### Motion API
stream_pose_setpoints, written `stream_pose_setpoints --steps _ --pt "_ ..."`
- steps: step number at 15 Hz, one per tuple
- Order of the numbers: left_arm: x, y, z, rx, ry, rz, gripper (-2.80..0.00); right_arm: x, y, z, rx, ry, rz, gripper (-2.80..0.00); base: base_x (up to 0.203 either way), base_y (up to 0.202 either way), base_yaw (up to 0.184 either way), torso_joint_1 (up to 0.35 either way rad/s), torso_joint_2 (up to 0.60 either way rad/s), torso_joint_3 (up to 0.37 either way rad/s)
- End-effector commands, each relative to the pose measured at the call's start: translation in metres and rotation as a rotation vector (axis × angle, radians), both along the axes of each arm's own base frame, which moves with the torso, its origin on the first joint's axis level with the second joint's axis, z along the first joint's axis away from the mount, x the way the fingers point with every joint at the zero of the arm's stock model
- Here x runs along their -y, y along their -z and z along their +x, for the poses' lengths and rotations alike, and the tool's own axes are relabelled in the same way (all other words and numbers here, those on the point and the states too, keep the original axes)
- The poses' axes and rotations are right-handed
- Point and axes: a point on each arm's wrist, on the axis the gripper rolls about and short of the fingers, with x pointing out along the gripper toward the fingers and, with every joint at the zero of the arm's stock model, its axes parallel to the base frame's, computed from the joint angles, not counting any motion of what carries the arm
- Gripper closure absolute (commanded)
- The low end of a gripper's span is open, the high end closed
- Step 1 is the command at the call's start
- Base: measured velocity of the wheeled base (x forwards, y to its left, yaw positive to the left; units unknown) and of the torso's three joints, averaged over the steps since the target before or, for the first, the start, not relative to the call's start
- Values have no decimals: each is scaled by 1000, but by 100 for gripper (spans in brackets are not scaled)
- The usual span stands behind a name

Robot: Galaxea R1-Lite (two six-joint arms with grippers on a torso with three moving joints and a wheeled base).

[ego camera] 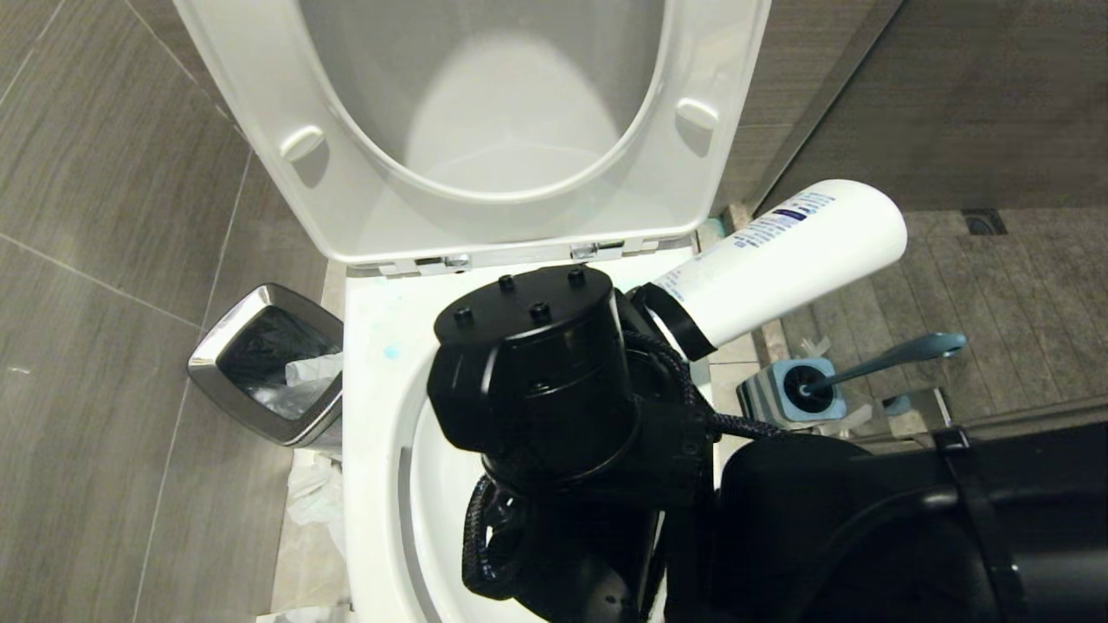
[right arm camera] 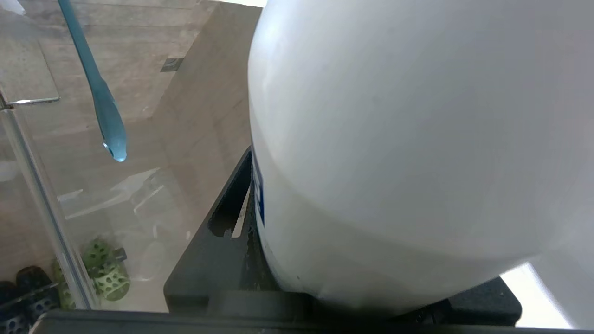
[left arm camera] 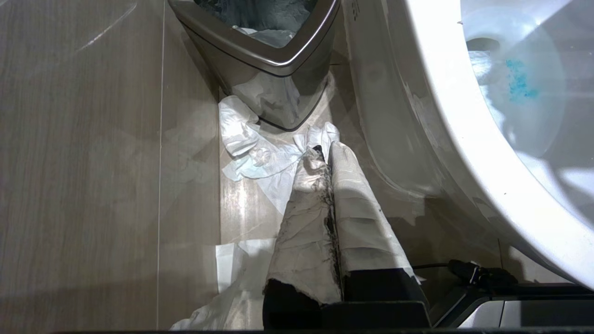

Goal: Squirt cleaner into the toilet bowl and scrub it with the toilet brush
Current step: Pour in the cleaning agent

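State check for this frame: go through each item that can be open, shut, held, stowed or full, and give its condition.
Toilet seat and lid: raised.
Toilet bowl: open, blue cleaner dabbed inside.
White bottle: tilted, held by right gripper above the bowl.
Toilet brush: stowed in its holder, untouched.
Waste bin: lidless, holding crumpled paper.
Left gripper: fingers shut, empty, near the floor beside the bowl.

The waste bin (ego camera: 264, 363) stands left of the toilet bowl (ego camera: 372, 450), crumpled paper (left arm camera: 260, 153) on the floor beside it; the toilet brush (ego camera: 883, 359) sits in its holder (ego camera: 783, 394) to the right, probably just behind a glass panel (right arm camera: 41, 204)
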Motion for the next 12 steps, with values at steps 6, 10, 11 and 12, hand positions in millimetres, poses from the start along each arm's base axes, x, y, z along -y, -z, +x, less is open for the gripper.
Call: stream_pose_setpoints --steps 6,10,11,12 --pt "0 0 0 -1 0 0 0 1 -3 3 20 17 42 0 0 0 0 0 0 0" --pt "0 0 0 -1 0 0 0 7 -19 1 78 17 174 0 0 0 0 0 0 0" --pt "0 0 0 -1 0 0 0 10 -25 0 92 18 204 0 0 0 0 0 0 0" --pt "0 0 0 -1 0 0 0 13 -30 -1 106 19 236 0 0 0 0 0 0 0"
